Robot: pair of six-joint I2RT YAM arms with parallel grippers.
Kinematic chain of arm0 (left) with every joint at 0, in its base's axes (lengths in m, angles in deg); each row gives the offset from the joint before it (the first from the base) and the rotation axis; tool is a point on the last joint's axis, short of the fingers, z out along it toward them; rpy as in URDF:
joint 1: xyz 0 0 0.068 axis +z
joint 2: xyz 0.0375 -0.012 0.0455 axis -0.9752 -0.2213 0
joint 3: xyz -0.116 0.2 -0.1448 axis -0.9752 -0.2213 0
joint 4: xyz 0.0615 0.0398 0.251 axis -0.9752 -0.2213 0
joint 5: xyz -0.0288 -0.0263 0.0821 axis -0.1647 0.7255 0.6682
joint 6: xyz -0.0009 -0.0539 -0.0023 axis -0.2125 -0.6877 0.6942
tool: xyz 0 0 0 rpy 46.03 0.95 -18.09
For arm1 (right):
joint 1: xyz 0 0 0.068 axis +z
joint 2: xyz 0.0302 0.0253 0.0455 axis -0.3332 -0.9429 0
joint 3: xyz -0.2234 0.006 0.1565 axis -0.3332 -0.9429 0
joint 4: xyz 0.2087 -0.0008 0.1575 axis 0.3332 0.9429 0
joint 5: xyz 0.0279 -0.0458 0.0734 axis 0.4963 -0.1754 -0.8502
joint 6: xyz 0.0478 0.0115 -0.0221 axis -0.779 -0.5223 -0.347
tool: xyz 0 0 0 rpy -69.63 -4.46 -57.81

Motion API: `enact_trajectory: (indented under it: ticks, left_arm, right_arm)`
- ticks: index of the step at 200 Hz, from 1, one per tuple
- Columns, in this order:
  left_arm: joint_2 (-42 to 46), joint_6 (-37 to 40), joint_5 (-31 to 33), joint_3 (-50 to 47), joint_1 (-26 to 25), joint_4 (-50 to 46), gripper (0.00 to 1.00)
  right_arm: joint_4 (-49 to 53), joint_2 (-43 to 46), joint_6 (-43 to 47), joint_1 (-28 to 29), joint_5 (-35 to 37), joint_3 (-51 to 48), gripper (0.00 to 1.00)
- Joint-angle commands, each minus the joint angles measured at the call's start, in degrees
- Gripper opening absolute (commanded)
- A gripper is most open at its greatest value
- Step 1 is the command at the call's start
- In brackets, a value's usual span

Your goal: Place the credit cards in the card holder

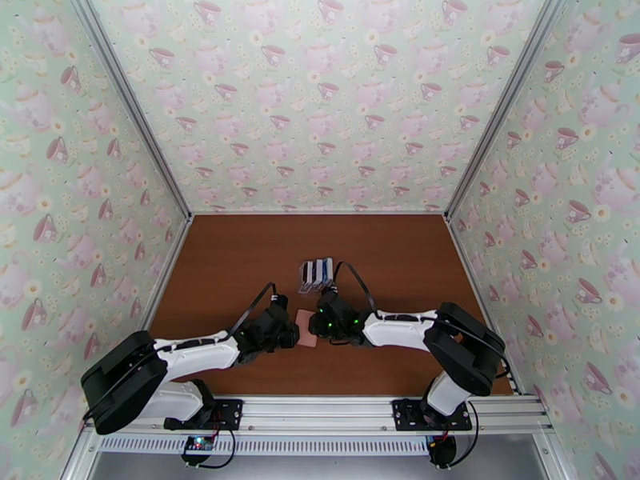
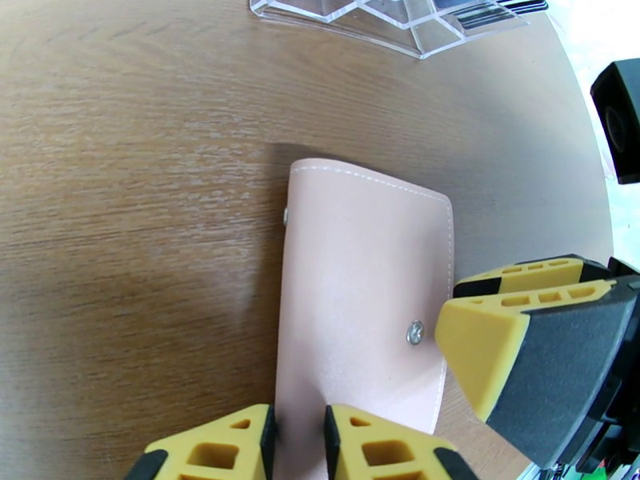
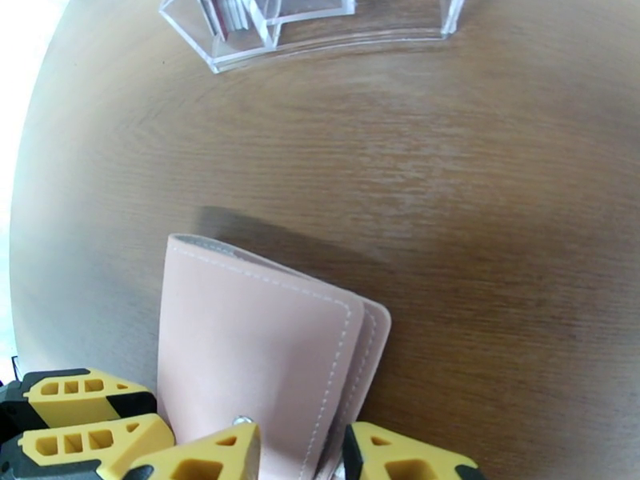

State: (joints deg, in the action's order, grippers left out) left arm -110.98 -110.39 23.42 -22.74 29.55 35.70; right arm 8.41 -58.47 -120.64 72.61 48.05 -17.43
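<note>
The left gripper (image 2: 296, 442) pinches, and the right gripper's open fingers straddle, the folded, white-stitched pink card holder (image 2: 360, 290) (silver snap (image 2: 414, 333) showing).

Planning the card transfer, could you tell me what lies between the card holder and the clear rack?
Only bare table lies between the card holder and the clear rack, in both wrist views.

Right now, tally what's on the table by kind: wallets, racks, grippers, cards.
Pink wallet: 1
Clear card rack: 1
Grippers: 2 (left gripper, right gripper)
Credit cards: in the rack, count unclear
Total: 4, cards excluded
</note>
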Motion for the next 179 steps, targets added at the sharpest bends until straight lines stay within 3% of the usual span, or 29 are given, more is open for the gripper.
enact_trajectory:
  ticks: [1, 179]
  left_arm:
    - [-0.4, -0.9, -0.2, -1.0, 0.3, 1.0, 0.26]
    - [0.2, -2.4, -0.5, -2.0, 0.3, 2.4, 0.26]
  right_arm:
    - [-0.5, 1.3, -0.9, -0.1, -0.5, -1.0, 0.34]
    - [-1.8, 0.7, -1.4, -0.1, -1.5, -0.9, 0.34]
